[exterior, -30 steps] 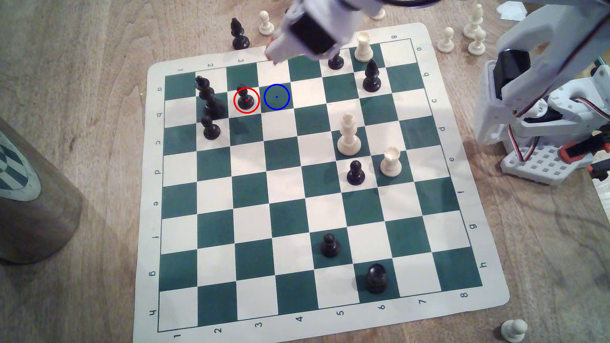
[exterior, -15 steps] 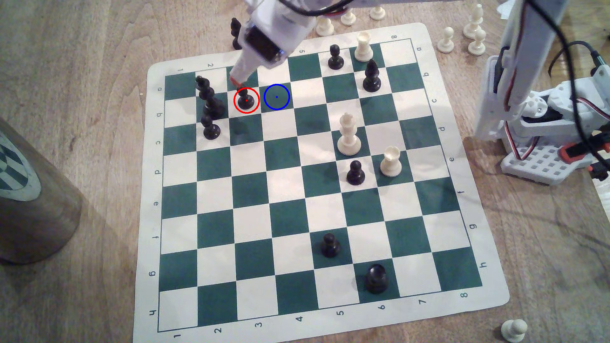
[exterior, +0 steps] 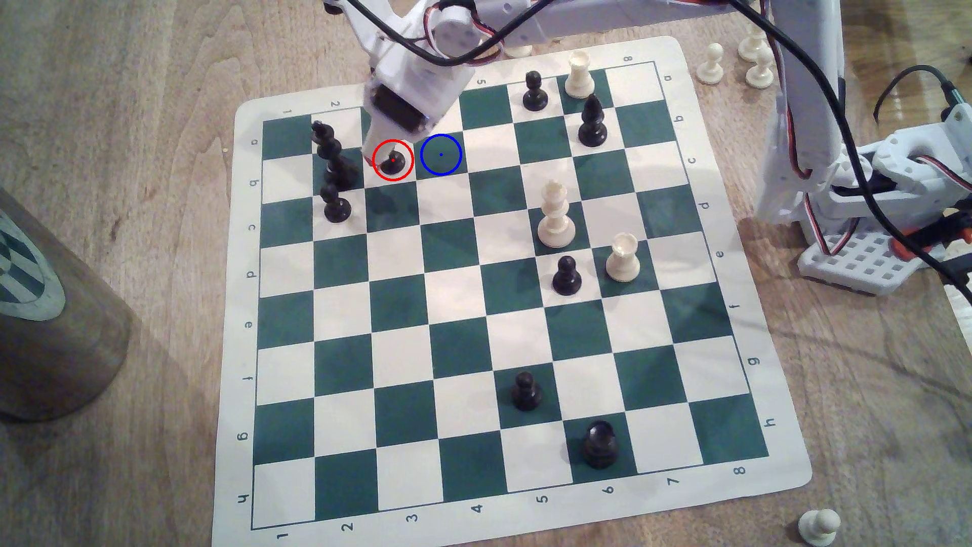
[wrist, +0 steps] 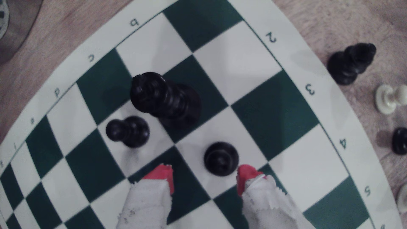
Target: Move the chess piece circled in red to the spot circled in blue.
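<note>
We are holding our gripper [wrist: 204, 176] open just above the chess piece [wrist: 221, 158], one red fingertip [wrist: 246, 175] beside its base; the spot [exterior: 441, 154] is lying just right in the exterior view.

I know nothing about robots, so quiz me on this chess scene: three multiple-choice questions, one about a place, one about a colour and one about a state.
1. In the exterior view, the blue-ringed spot lies where from the circled pawn?
A. the adjoining square, toward the exterior view's right
B. the far corner of the board
C. off the board

2. What colour are the fingertips of the end effector?
A. blue
B. red
C. yellow

3. What is the end effector doing?
A. shut on the pawn, lifting it
B. shut, with nothing in it
C. open, with the pawn standing on its square

Answers:
1. A, because the blue ring sits on the dark green square beside the red ring.
2. B, because the wrist view shows red tips on white fingers.
3. C, because there is a wide gap between the tips and the pawn stands upright on the board.
</note>
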Controlling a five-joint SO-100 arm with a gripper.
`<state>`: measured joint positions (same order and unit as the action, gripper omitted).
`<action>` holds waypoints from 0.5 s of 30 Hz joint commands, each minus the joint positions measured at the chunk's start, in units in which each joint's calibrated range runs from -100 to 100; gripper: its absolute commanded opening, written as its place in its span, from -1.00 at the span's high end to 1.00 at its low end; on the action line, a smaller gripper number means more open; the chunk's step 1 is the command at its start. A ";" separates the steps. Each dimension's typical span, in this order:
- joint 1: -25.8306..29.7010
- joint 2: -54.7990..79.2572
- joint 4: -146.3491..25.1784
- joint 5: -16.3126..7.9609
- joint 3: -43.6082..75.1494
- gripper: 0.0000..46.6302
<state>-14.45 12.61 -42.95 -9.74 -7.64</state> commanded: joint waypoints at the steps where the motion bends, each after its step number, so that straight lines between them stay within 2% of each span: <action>1: -0.68 -0.73 0.93 0.15 5.19 0.31; 15: -0.99 2.25 2.49 -0.15 5.10 0.38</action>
<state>-15.04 16.21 -41.27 -9.74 -6.46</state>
